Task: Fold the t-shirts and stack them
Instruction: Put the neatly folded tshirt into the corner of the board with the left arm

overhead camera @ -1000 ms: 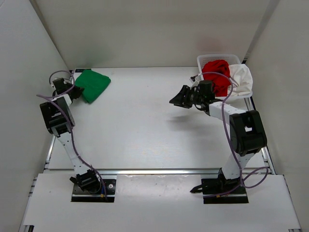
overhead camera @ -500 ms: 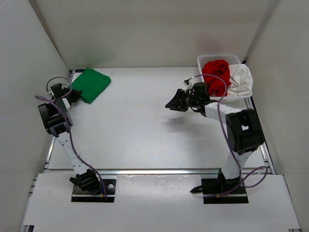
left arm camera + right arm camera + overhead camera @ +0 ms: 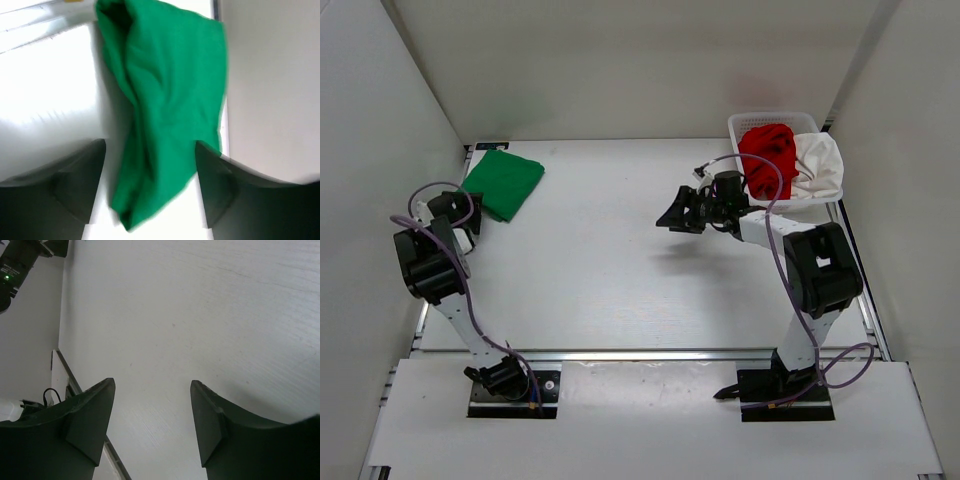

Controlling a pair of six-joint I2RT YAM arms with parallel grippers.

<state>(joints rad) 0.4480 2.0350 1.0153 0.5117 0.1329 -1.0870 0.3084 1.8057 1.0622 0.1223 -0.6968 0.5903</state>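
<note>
At far-left table (image 3: 620,270) corner: green t-shirt (image 3: 503,180).

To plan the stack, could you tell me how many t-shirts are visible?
3. The green t-shirt lies folded at far left; the red t-shirt and white t-shirt sit bunched in the basket, far right. Others may hide beneath.

No pattern showed on green t-shirt (image 3: 503,182), red t-shirt (image 3: 767,155), white t-shirt (image 3: 820,162), all solid. Also white: mesh basket (image 3: 770,119), table (image 3: 610,265).
</note>
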